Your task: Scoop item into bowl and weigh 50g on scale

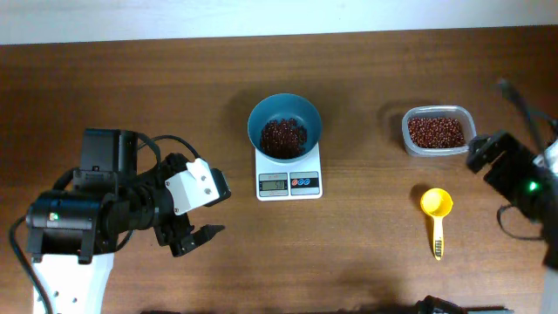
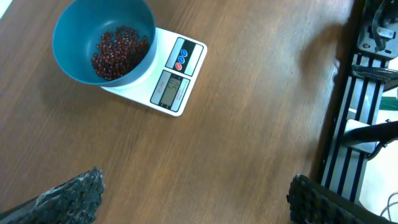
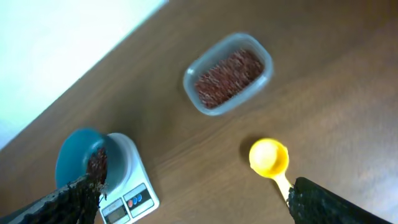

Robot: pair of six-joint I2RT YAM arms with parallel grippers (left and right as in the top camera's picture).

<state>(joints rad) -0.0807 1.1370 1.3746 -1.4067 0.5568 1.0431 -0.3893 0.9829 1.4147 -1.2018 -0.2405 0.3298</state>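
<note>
Small dark red-brown beans (image 1: 282, 137) are heaped in the round teal-blue bowl (image 1: 261, 116), which is set on the white square scale (image 1: 307, 166), well apart from the left gripper (image 1: 221, 212). It and the right gripper (image 3: 193, 202) are spread wide, with nothing held.

Digits on the scale (image 1: 289, 181) small but legible; yellow scoop (image 3: 269, 157) handle partly behind right fingers (image 3: 336, 204).

Matt wood-grain table (image 1: 131, 78) — bowl (image 1: 284, 106) smooth, likely plastic; tub (image 1: 405, 131) clear plastic.
</note>
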